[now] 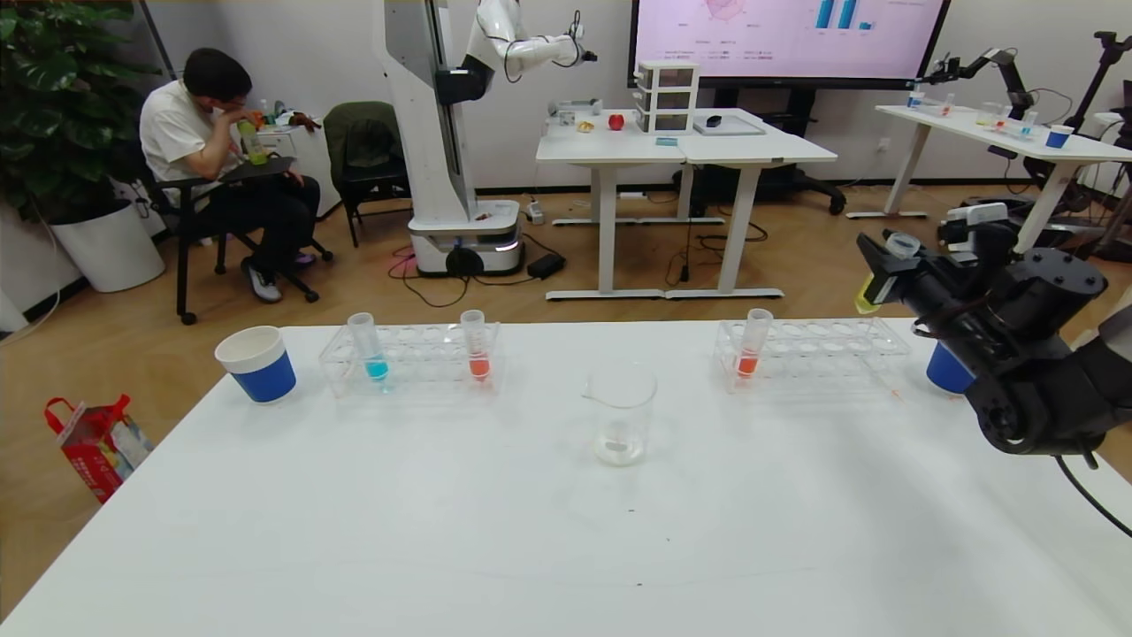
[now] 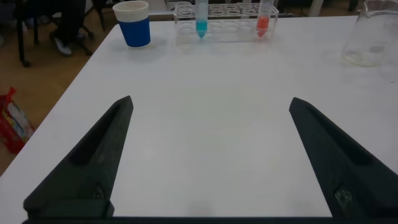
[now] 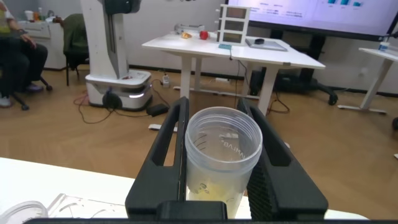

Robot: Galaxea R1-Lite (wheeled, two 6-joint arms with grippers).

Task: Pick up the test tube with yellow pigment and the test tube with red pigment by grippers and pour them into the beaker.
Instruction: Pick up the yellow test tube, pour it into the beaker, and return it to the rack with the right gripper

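My right gripper [image 1: 884, 270] is shut on the test tube with yellow pigment [image 1: 871, 296] and holds it high above the table's right far corner, above the right rack's end. In the right wrist view the open tube [image 3: 222, 162] sits between the black fingers [image 3: 165, 149], with yellow liquid at its bottom. Two tubes of orange-red liquid stand upright in racks: one in the right rack [image 1: 752, 347], one in the left rack [image 1: 477, 347]. The empty beaker [image 1: 622, 411] stands mid-table. My left gripper [image 2: 210, 106] is open and empty, low over bare table, out of the head view.
A blue-liquid tube [image 1: 371, 349] stands in the left rack [image 1: 416, 358]. A blue-and-white paper cup [image 1: 256, 363] stands at the far left, and another [image 1: 946, 372] is partly hidden behind my right arm. The right rack [image 1: 822, 354] has several empty holes.
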